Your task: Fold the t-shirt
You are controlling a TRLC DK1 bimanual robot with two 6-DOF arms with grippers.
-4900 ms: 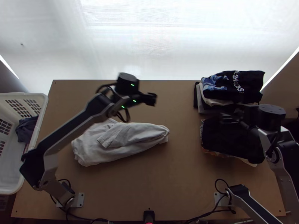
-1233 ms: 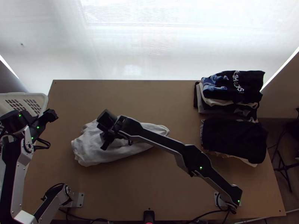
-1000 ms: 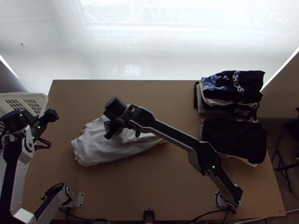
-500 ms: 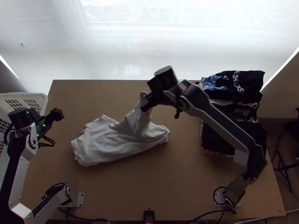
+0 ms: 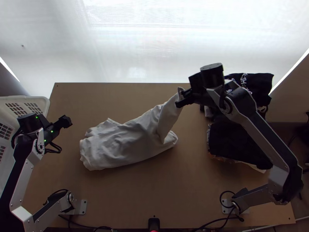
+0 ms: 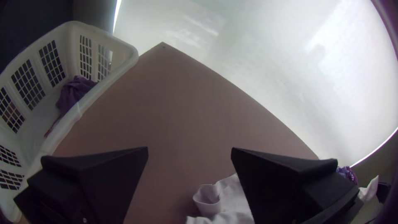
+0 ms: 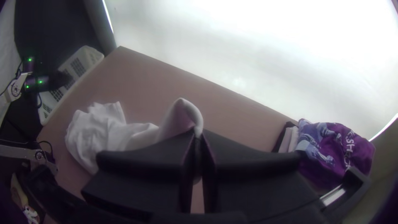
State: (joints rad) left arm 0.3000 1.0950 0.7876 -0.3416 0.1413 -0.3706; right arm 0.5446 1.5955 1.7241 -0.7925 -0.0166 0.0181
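The light t-shirt [image 5: 123,143] lies bunched on the table, left of the middle, with one part drawn up toward the upper right. That raised part ends in my right gripper [image 5: 183,98], held over the table's far side. In the right wrist view my right gripper [image 7: 198,139] is shut on the t-shirt [image 7: 180,112]. My left gripper [image 5: 68,121] stays beside the basket, left of the shirt and apart from it. In the left wrist view my left gripper [image 6: 190,151] stands open, and bunched t-shirt cloth [image 6: 226,199] lies on the table beyond its fingers.
A white basket [image 5: 48,103] with a dark cloth [image 6: 74,93] in it stands at the table's left edge. Folded dark clothes [image 5: 257,83] are stacked at the far right, with another dark pile [image 5: 235,143] nearer, partly under the right arm.
My right gripper has gone from over the shirt to the upper right, lifting and stretching a part of it. The left arm, earlier above the shirt, moved to the left and lately shifted slightly right.
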